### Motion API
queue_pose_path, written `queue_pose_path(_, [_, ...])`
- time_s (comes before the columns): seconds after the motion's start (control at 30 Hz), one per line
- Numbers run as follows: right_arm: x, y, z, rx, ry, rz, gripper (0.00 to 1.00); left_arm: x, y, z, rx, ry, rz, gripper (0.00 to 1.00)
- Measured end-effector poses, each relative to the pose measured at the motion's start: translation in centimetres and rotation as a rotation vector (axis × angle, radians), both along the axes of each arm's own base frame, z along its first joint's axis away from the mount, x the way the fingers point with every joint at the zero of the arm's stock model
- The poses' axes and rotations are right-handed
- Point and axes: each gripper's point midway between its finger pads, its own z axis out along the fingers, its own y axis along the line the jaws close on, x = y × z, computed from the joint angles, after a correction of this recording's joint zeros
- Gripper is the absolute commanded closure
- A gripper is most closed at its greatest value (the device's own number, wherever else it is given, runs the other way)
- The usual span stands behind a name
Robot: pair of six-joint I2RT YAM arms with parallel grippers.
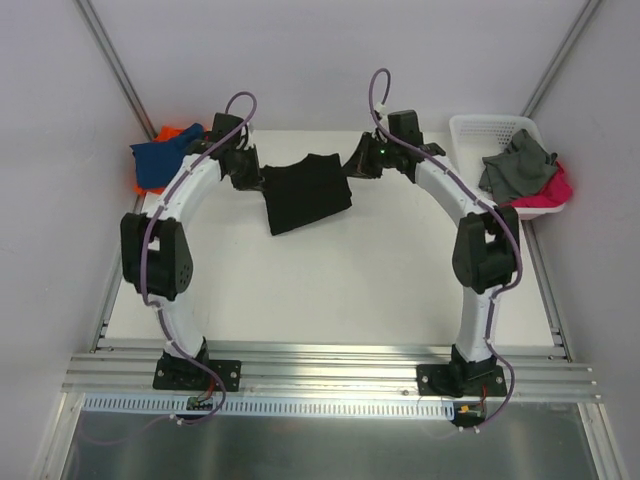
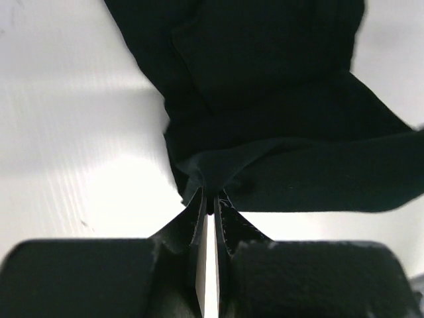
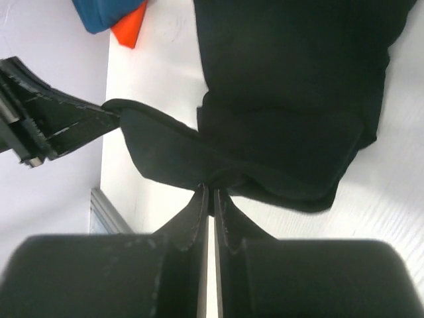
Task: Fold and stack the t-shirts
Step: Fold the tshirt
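The black t-shirt [image 1: 305,192] hangs stretched between my two grippers over the far middle of the table [image 1: 330,290]. My left gripper [image 1: 256,178] is shut on its left edge; the left wrist view shows the cloth [image 2: 265,112] pinched at the fingertips [image 2: 211,199]. My right gripper [image 1: 352,165] is shut on its right edge; the right wrist view shows the cloth [image 3: 285,99] pinched at the fingertips [image 3: 212,189]. A blue t-shirt [image 1: 165,158] lies on an orange one [image 1: 172,132] at the far left corner. Both also show in the right wrist view, blue [image 3: 106,13] and orange [image 3: 130,32].
A white slotted basket [image 1: 480,128] stands at the far right, holding a grey cloth [image 1: 515,168] over a pink one [image 1: 553,190]. The left gripper's fingers [image 3: 59,129] show at the left of the right wrist view. White walls enclose the table.
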Motion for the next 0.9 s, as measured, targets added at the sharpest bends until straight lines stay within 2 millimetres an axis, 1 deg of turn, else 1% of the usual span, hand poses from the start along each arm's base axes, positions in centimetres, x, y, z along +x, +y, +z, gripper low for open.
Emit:
queue_pose_path(0.1, [2.9,0.8,-1.9,-0.001,0.003,-0.004,1.00,3.2,0.6,-3.0,0.041,0.021,0.024,1.00])
queue_pose_path(0.17, [5.2,1.3,-3.8,-0.001,0.000,-0.009,1.00,5.7,0.8,-5.3,0.072,0.029,0.042,1.00])
queue_pose_path(0.2, [6.0,1.5,-5.1,-0.004,0.008,-0.012,1.00,6.9,0.8,-6.2,0.083,0.027,0.049,1.00])
queue_pose_path(0.27, [7.4,1.7,-7.3,-0.012,0.024,-0.018,1.00,8.8,1.0,-7.9,0.111,0.022,0.065,1.00])
queue_pose_path(0.33, [8.1,1.7,-9.4,-0.021,0.048,-0.022,1.00,10.3,1.3,-8.9,0.133,0.007,0.079,1.00])
queue_pose_path(0.4, [8.7,1.8,-10.5,-0.023,0.055,-0.025,1.00,11.2,1.7,-9.0,0.158,-0.009,0.094,1.00])
queue_pose_path(0.47, [9.2,2.0,-10.8,-0.022,0.051,-0.025,1.00,12.0,2.0,-8.2,0.178,-0.044,0.107,1.00])
queue_pose_path(0.6, [10.3,2.4,-9.5,-0.001,0.005,-0.027,1.00,13.8,2.6,-6.1,0.203,-0.127,0.140,1.00])
queue_pose_path(0.7, [10.6,2.5,-8.7,0.009,-0.017,-0.029,1.00,13.7,2.8,-5.3,0.208,-0.144,0.146,1.00])
queue_pose_path(0.77, [9.9,2.3,-8.6,0.007,-0.002,-0.030,1.00,12.7,2.8,-4.7,0.204,-0.145,0.144,1.00])
queue_pose_path(0.83, [8.6,1.9,-8.4,0.004,0.023,-0.031,1.00,10.7,2.9,-4.0,0.192,-0.131,0.136,1.00])
queue_pose_path(0.9, [6.6,1.4,-7.9,0.005,0.059,-0.029,1.00,8.3,2.8,-3.1,0.171,-0.113,0.125,1.00])
